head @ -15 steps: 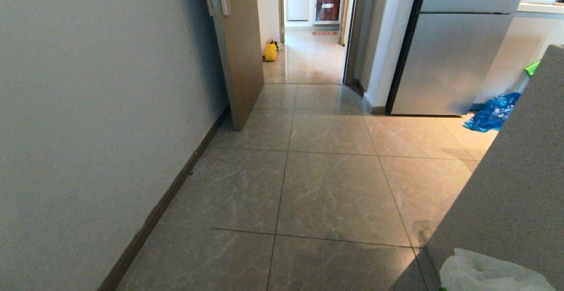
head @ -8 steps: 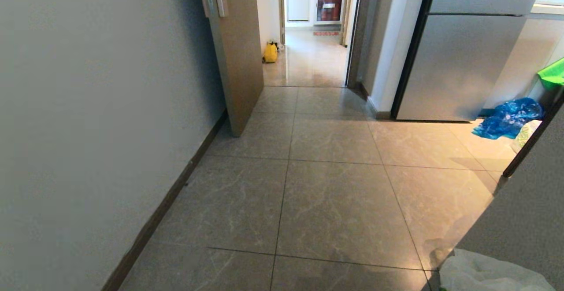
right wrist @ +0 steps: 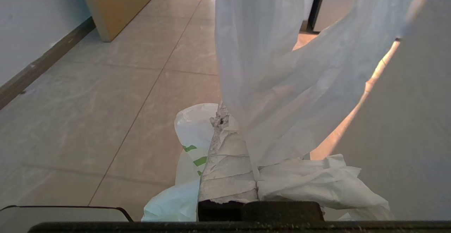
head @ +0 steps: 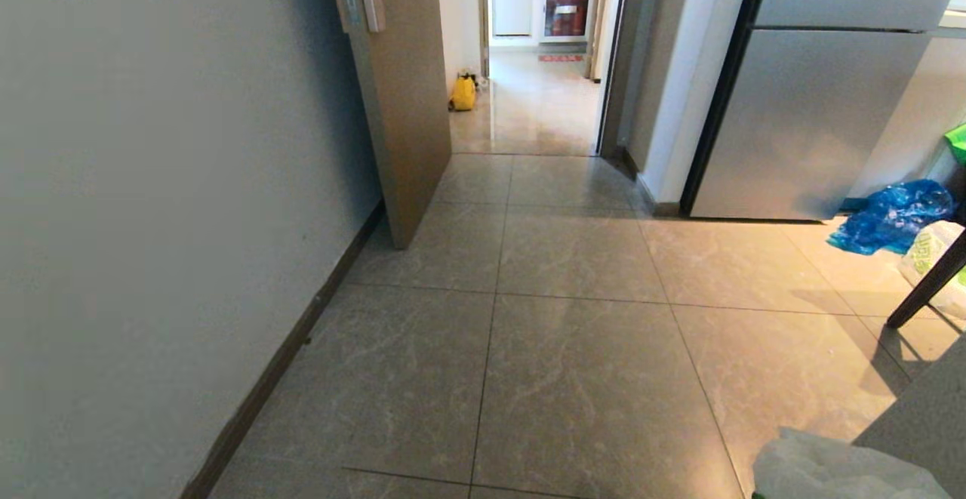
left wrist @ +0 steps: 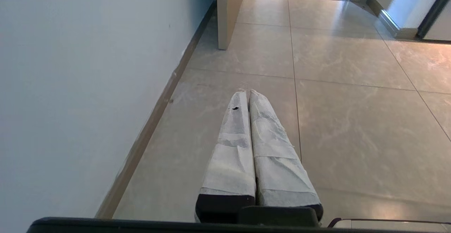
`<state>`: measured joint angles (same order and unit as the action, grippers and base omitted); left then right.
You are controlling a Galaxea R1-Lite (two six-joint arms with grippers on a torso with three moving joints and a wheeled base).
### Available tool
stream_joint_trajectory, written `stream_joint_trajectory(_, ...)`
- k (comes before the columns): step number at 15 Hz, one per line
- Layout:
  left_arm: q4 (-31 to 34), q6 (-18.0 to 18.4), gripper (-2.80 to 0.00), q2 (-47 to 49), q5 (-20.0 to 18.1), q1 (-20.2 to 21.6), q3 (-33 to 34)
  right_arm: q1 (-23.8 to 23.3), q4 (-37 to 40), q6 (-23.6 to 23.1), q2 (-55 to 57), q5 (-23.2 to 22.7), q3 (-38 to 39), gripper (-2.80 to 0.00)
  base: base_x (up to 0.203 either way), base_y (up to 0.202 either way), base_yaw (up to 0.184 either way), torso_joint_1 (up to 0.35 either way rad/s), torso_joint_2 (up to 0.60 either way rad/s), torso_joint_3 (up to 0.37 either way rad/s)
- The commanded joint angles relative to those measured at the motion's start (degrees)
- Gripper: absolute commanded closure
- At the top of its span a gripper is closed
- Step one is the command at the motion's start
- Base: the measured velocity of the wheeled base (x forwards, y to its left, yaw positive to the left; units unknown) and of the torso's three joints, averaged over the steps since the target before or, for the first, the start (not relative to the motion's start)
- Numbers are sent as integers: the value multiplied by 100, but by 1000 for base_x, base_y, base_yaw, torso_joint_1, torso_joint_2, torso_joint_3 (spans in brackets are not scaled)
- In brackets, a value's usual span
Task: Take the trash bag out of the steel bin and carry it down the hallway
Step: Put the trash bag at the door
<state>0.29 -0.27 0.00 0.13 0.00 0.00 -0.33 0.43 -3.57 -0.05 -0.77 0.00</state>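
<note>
A door (head: 400, 99) is seen ajar on the left; a yellow bag (head: 463, 93) is set on the floor beyond it; a fridge (head: 815, 106) stands right, a blue bag (head: 890, 216) beside it.

Glossy marble-look tiles (head: 581, 378); thin translucent plastic trash bag (right wrist: 282, 85).

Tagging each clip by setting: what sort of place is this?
Most likely a home hallway beside a kitchen: glossy grey marble-look floor tiles, an open light-brown wooden door, and a tall silver refrigerator at the right.
</note>
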Motion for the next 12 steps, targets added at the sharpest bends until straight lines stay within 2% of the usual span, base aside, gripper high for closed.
stream_joint_trajectory(1,-3,-8,0,5,4,0,0,-2,1,-3,-4,-2,0,0,190,0,0,6,-1,0)
stream_joint_trajectory(12,-3,0,0,9,4,0,0,-7,1,-3,-4,-2,0,0,190,0,0,2,3,3)
